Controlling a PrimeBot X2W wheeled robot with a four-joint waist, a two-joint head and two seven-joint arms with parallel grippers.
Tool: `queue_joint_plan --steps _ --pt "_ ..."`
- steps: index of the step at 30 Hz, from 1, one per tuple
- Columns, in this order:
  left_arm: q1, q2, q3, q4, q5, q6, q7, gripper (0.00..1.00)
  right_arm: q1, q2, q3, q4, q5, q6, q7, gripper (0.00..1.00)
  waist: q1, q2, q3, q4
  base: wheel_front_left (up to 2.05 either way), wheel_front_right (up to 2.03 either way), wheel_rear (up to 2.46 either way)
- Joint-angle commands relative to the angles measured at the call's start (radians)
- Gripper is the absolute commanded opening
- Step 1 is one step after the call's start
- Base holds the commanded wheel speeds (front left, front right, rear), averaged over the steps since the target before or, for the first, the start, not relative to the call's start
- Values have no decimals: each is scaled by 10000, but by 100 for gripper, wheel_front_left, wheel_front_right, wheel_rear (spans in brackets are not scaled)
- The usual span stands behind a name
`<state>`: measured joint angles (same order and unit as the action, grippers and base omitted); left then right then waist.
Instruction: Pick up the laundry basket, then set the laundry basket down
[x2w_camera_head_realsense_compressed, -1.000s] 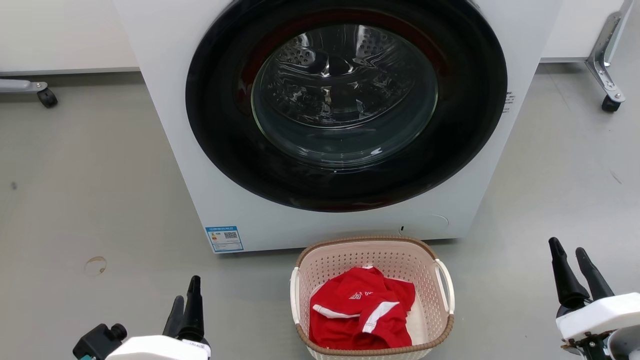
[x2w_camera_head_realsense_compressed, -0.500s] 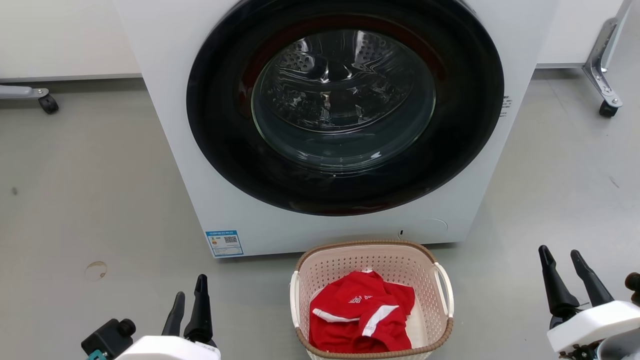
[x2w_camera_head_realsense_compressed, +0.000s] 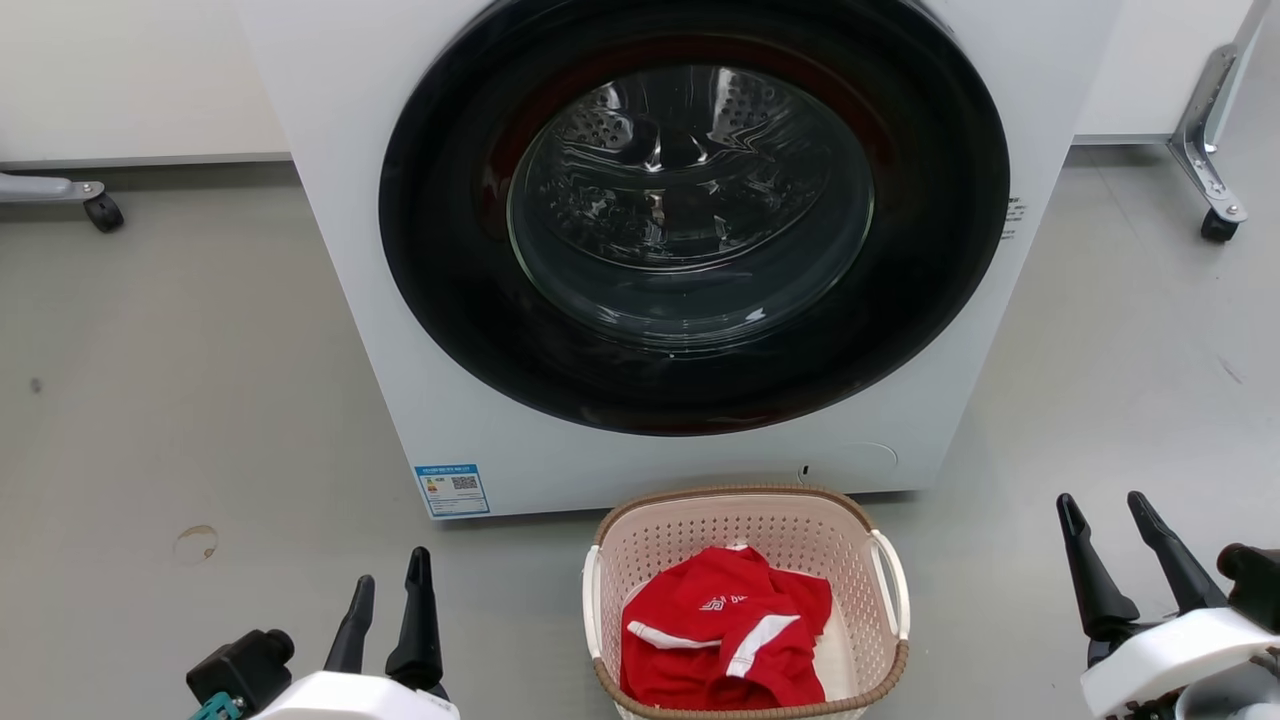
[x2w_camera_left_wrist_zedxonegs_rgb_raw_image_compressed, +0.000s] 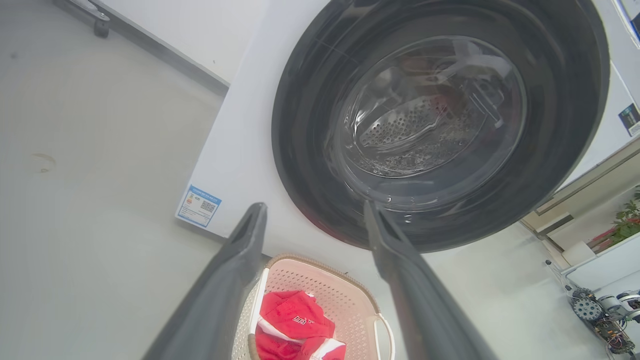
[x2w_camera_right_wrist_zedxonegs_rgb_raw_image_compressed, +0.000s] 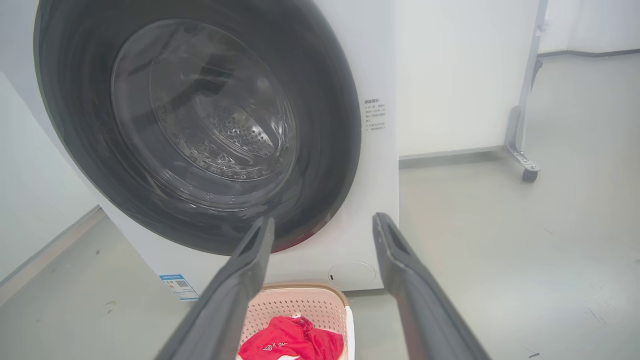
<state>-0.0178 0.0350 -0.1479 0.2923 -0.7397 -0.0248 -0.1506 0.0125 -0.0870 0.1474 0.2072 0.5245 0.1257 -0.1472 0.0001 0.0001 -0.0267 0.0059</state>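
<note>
laundry basket (x2w_camera_head_realsense_compressed: 700, 530) sits on the floor (x2w_camera_head_realsense_compressed: 200, 400) just near-side of the washer (x2w_camera_head_realsense_compressed: 450, 420), red shirt (x2w_camera_head_realsense_compressed: 720, 630) inside. bare floor left and right of its rim. left end effector (x2w_camera_head_realsense_compressed: 392, 566) and right end effector (x2w_camera_head_realsense_compressed: 1102, 497) are wide open, holding nothing. both have crept inward since a second ago.

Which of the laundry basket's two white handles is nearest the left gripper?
The white handle on the left wall of the cream perforated laundry basket, facing the left gripper; the other handle sits across the basket, toward the right gripper.
</note>
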Motion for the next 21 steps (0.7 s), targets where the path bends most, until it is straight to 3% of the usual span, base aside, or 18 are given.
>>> queue_joint_plan --steps 1,21 --pt "-480 105 139 -244 354 84 -173 100 -203 -312 176 -331 -363 36 -211 100 0 -1 -11 8 0 0 0" --pt "-496 133 -183 -330 2465 201 -731 100 -139 -179 289 -129 -1928 44 -767 100 0 -1 -64 -98 0 0 0"
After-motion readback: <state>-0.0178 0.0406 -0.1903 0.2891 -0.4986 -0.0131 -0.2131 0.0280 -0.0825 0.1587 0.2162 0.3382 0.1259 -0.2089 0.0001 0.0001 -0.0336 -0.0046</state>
